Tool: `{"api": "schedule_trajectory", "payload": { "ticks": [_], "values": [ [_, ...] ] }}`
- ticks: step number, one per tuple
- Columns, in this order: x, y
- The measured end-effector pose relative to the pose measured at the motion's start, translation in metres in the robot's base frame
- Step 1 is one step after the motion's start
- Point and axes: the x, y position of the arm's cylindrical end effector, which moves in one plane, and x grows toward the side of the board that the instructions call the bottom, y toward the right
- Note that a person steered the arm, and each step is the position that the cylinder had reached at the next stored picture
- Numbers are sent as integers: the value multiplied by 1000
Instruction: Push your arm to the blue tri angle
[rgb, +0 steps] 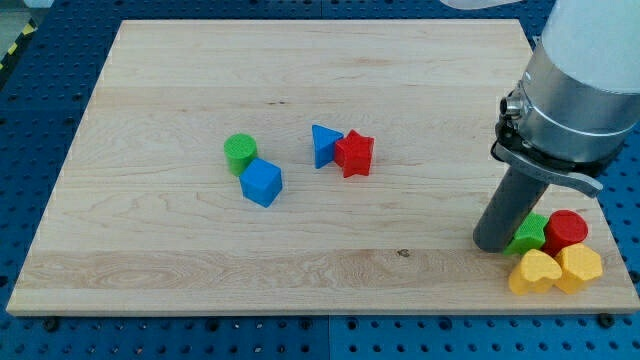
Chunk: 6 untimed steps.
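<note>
While the blue triangle (322, 144) lies a little above the middle of the wooden worktop (180, 80), its right side touches the red star (354, 154), which sits just beside it toward the view's right. To the view's left of that pair, set apart from them, a green cylinder (240, 154) stands upright, with a blue cube (262, 183) touching it at its lower right. My tip (493, 244) is well apart from the blue triangle, down near the worktop's lower right corner, where the dark rod meets the board beneath the wide grey and white body of the arm (580, 90). Just beside the tip, toward the view's right, a cluster of four blocks crowds the corner: a green block (528, 234) whose shape the rod partly hides, a red cylinder (566, 230) next to it, and below them a yellow heart (534, 272) and a yellow block (579, 267) of blunt, many-sided shape. The board between the tip and the blue triangle carries no block; the red star stands on the triangle's near side as seen from the tip. There is no claw on this arm, only the straight rod, so nothing opens or closes. No writing or label can be read anywhere. Around the worktop runs a blue perforated base (30, 130).
</note>
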Motion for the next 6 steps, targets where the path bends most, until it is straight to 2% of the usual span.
{"api": "schedule_trajectory", "payload": {
  "ticks": [2, 4, 6],
  "values": [
    [7, 3],
    [32, -31],
    [17, -70]
  ]
}}
